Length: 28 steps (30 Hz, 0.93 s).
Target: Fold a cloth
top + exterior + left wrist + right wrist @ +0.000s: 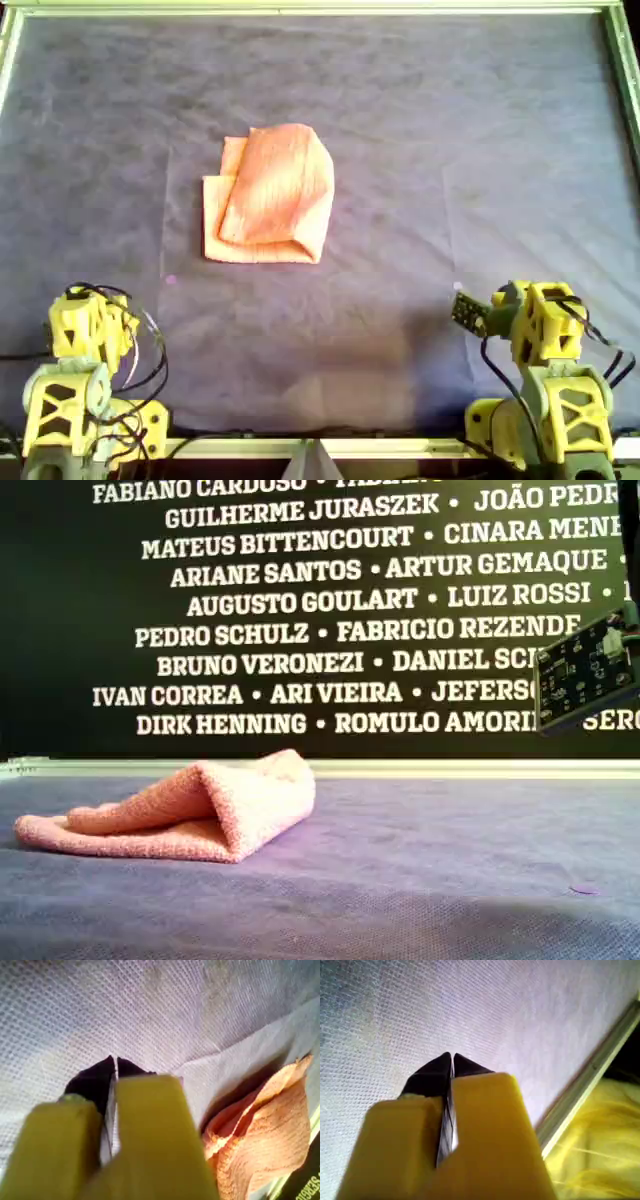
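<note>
The salmon-pink cloth lies left of centre on the table, loosely folded with one rounded flap lying over a lower layer. In the exterior view the cloth sits at the left with its fold raised. It also shows in the first wrist view, off to the side of the jaws. My first gripper is shut and empty over bare table covering, apart from the cloth. My second gripper is shut and empty over the covering near a table rail. The wrist views do not show which arm is which.
Two yellow arms sit folded at the near edge, one at the overhead view's left, one at its right with a small circuit board. A purple-grey covering spans the framed table. A lettered black banner stands behind.
</note>
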### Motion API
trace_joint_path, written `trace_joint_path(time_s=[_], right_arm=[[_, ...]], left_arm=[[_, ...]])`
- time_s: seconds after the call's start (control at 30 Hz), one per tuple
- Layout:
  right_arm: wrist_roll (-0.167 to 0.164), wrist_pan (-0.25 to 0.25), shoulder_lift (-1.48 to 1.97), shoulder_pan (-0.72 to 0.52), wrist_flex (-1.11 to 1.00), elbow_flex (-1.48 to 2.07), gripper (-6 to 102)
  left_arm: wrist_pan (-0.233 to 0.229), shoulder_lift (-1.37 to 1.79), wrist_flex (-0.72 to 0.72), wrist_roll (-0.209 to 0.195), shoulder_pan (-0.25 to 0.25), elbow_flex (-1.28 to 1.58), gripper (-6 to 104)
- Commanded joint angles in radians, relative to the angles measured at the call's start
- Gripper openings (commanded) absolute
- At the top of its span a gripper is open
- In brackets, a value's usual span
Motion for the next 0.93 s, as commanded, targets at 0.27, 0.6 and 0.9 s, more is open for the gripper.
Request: trace_joint_path(time_s=[0.27,0.6,0.9], right_arm=[[-0.002,-0.002,0.044,-0.014,0.014,0.015,0],[-0.002,-0.002,0.044,-0.012,0.014,0.015,0],[-0.002,-0.002,0.044,0.0,0.014,0.015,0]], left_arm=[[-0.009,0.009,0.002,0.008,0.025,-0.018,-2],[0.003,0.011,0.002,0.009,0.058,-0.018,-2],[0.005,0.014,0.0,0.011,0.097,-0.018,-2]])
